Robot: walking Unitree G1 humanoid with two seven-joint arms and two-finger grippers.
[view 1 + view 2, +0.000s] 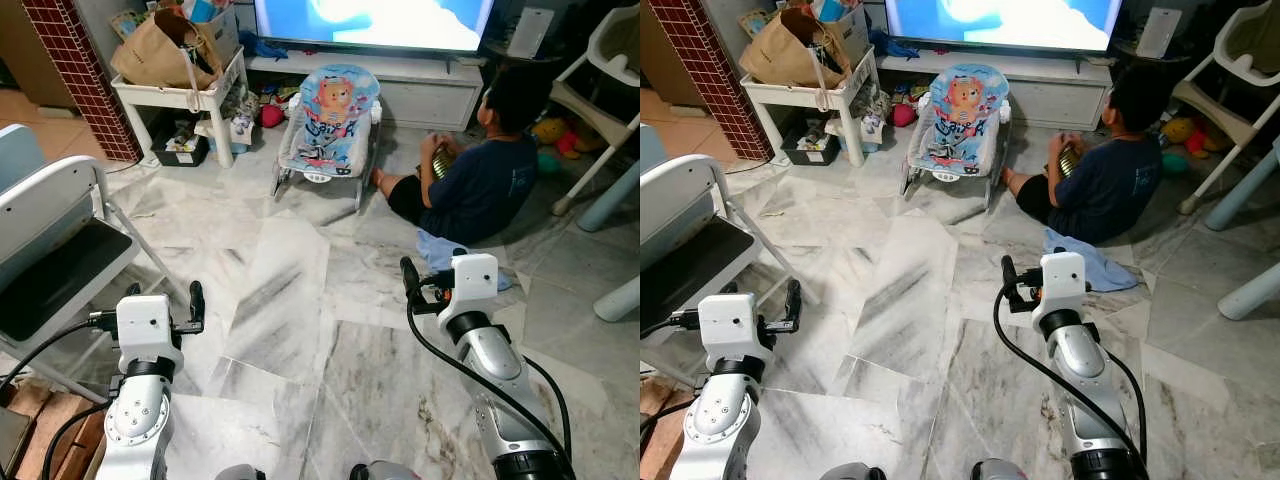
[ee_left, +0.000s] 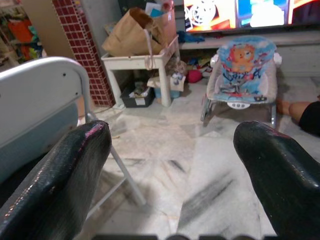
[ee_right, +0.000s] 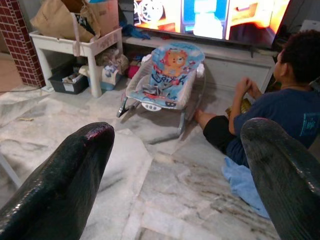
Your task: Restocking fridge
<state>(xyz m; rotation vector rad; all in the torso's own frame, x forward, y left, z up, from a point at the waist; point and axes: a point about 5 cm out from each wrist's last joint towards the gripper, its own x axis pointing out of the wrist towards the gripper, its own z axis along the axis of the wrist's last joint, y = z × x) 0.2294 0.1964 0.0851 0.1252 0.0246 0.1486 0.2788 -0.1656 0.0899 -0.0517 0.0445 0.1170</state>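
Left eye view puts you in a living room with no fridge or groceries identifiable. The likeliest stock is the brown paper bag (image 1: 165,50) at upper left, on the white tabletop (image 1: 215,92). Judge it light but tearable, contents unknown; you should take it low on the body or by its handles, not the rim. Your left gripper (image 1: 163,305) and right gripper (image 1: 409,277) both hang wide open and empty over the marble floor (image 1: 290,300). A person (image 1: 480,170) sits at centre right.
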